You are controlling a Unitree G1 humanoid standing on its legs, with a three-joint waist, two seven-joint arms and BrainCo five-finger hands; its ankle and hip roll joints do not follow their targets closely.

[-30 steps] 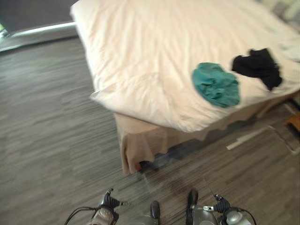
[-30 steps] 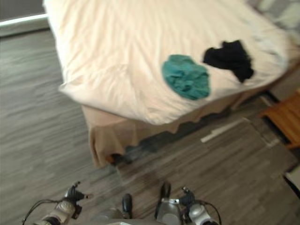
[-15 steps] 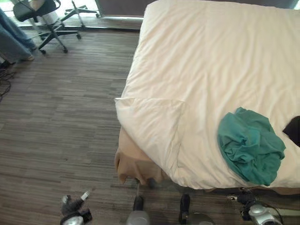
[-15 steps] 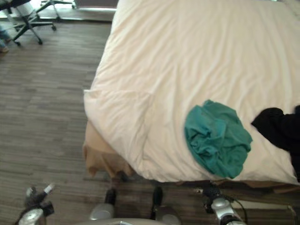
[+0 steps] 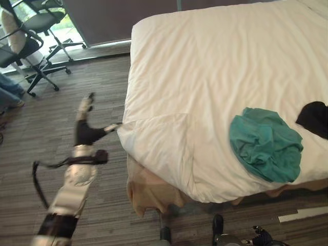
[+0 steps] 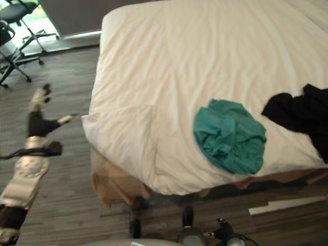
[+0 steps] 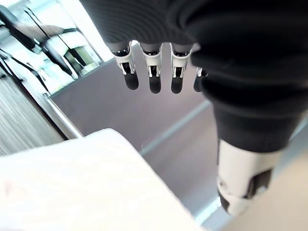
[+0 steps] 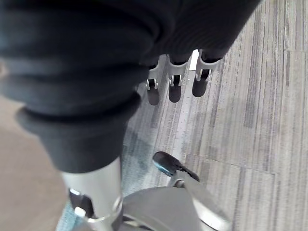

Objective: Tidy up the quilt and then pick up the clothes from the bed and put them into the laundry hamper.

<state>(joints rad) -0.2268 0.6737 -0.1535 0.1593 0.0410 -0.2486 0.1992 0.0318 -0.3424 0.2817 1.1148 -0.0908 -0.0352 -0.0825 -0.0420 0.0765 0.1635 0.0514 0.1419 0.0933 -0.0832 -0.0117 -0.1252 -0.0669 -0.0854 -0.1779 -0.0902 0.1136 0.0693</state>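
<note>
A: Where is the quilt seen?

B: The cream-white padded quilt (image 5: 215, 77) is spread across the bed, with its near corner folded over at the bed's lower left edge, above a tan bed skirt (image 5: 148, 192) that hangs to the grey wood-plank floor (image 5: 61, 205).

A: And the clothes?

B: A crumpled teal garment (image 5: 265, 143) is laid on the quilt near the foot edge. A black garment (image 6: 300, 113) is laid just beside it, toward the robot's right, apart from it.

A: How are the hands held?

B: The left hand (image 5: 86, 123) is raised over the floor just beside the folded quilt corner, fingers extended and relaxed, nothing gripped; whether the corner is touched cannot be told. In the left wrist view its fingers (image 7: 154, 72) are seen against the dark panel beyond the quilt's edge. The right hand (image 8: 175, 77) is hung low over the floor, its fingers loosely straight, nothing held.

A: Anything else nearby?

B: Black wheeled office chairs (image 5: 31, 46) are stood on the floor well away from the bed, by a bright window.
</note>
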